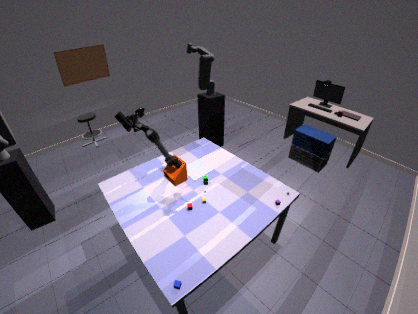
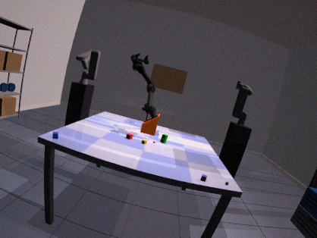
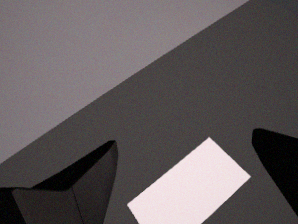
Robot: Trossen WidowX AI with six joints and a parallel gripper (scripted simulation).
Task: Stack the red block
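The red block [image 1: 190, 206] [image 2: 130, 136] is sitting below centre in the top view, probably handling as light, stiff and unsquashable; opposite side faces look best for gripping. The green tower [image 1: 205, 180] [image 2: 164, 139] (likely easy to topple) is standing right of it. The arm [image 1: 159, 145] [image 2: 150, 91] is rearing toward upper left, its pincer [image 2: 140, 57] [image 3: 184, 141] spreading wide, holding nothing.

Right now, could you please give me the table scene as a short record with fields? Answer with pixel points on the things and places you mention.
red block: on the table [image 1: 186, 250] [image 2: 114, 151], off the tower
green tower: upright [image 1: 205, 180] [image 2: 164, 139]
yellow block: on the table, near the red block [image 1: 204, 200] [image 2: 144, 142]
blue block: near a table corner [image 1: 177, 284] [image 2: 55, 135]
gripper: raised, open, holding nothing [image 3: 184, 137]
task: stacking not done
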